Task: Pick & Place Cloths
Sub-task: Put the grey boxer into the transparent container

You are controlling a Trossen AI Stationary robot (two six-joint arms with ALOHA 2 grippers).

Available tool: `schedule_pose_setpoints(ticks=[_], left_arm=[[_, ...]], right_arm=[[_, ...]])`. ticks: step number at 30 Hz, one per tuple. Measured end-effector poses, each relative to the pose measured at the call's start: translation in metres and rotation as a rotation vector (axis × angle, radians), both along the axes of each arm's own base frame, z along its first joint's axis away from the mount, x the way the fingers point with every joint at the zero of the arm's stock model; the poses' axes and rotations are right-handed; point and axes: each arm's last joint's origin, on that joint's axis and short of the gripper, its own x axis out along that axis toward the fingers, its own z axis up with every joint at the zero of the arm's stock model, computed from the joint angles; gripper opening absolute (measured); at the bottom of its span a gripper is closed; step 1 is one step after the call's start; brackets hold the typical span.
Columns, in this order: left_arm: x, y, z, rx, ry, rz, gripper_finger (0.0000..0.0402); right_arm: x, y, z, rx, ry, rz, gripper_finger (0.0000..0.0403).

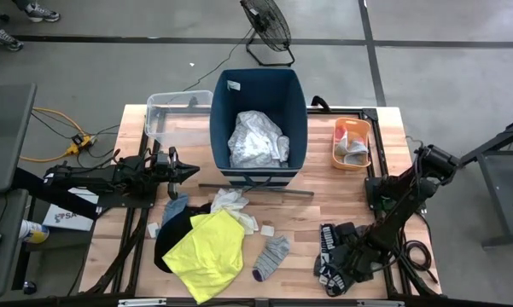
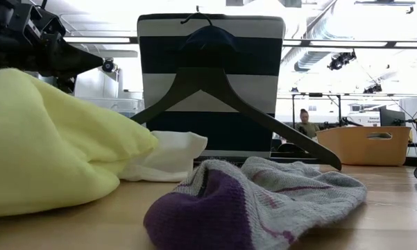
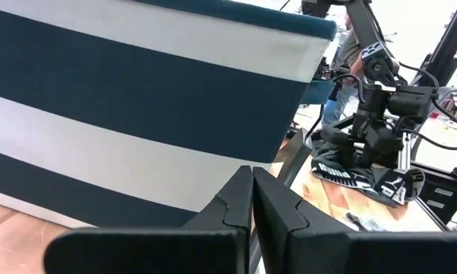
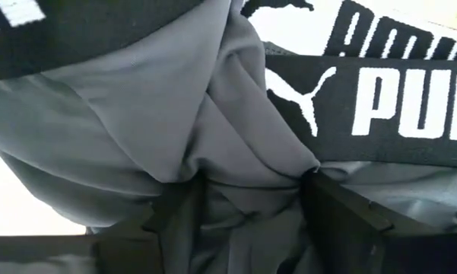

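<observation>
A dark-grey garment with a black PUMA waistband (image 1: 329, 243) lies near the table's near right corner. My right gripper (image 1: 335, 263) is down on it, closing on its grey fabric (image 4: 251, 202). A neon-yellow shirt (image 1: 209, 253) lies over black cloth (image 1: 171, 237) at the near left. Beside them are a grey sock with a purple toe (image 1: 271, 257), white pieces (image 1: 232, 205) and a blue piece (image 1: 175, 207). A large white garment (image 1: 256, 141) sits inside the bin. My left gripper (image 1: 190, 171) is shut and empty, left of the striped bin wall (image 3: 137, 114). My right gripper has a bunched fold of the grey fabric (image 4: 247, 171) between its two parted fingers (image 4: 175, 221), just below the black waistband (image 4: 380, 114). It comes from above, pointing down. Wrinkles gather toward the fingertips. The garment lies on the table.
The tall dark-blue bin (image 1: 226, 102) stands at the far middle, with a dark hanger (image 2: 215, 90) against its near wall. A clear plastic tub (image 1: 172, 119) is to its left and an orange tub (image 1: 352, 143) to its right. Bare wood shows between the sock and the garment.
</observation>
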Motion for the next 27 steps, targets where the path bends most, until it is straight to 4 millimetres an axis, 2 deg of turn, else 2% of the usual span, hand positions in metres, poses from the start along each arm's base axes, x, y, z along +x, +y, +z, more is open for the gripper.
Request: schedule_pose_setpoints(ticks=[4,14,18,21,27], left_arm=[[0.0,0.0,0.0,0.0,0.0,0.0,0.001],[0.0,0.0,0.0,0.0,0.0,0.0,0.001],[0.0,0.0,0.0,0.0,0.0,0.0,0.001],[0.0,0.0,0.0,0.0,0.0,0.0,0.001],[0.0,0.0,0.0,0.0,-0.001,0.0,0.001]], right_arm=[[-0.001,-0.001,-0.001,-0.004,0.011,-0.005,0.0181],[0.002,-0.003,-0.001,0.045,0.069,-0.043,0.0025],[0.011,-0.004,0.0,0.111,0.065,-0.076,0.0015],[0.025,-0.004,0.0,0.176,0.013,-0.166,0.0009],[0.051,-0.001,0.006,0.281,-0.213,-0.279,0.0007]])
